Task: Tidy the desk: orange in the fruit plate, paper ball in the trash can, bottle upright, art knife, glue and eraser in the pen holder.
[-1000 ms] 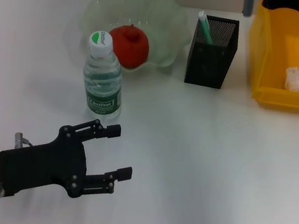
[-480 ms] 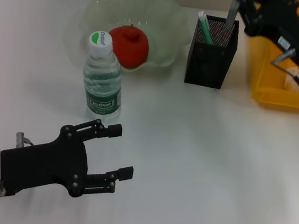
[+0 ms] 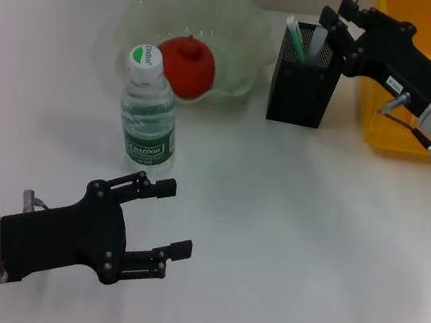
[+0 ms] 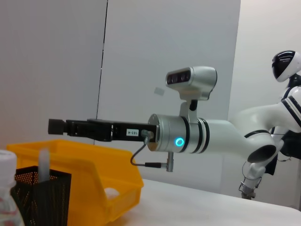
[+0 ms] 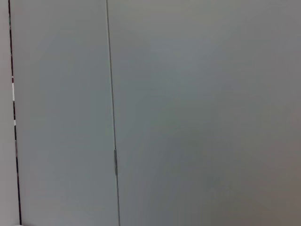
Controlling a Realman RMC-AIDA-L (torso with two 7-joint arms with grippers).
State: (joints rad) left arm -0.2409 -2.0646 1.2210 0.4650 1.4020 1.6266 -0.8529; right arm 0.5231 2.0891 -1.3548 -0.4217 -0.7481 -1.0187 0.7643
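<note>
- Right hand (image 3: 335, 26) hovers right over the pen holder (image 3: 304, 86), starting to open and letting a pale stick go into it.
- Left hand (image 3: 163, 222) hovers spread open and empty above the desk (image 3: 292, 245), near the bottle (image 3: 148, 116), which stands upright.
- Orange (image 3: 185, 66) sits in the fruit plate (image 3: 241, 33).

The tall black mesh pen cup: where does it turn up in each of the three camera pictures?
Head view: the tall square black mesh pen holder stands right of the pale-green glass fruit plate, beneath the right gripper.
Left wrist view: at the lower left corner.
Right wrist view: not in it.
Shared landmark: the bright yellow plastic trash can beside it.
</note>
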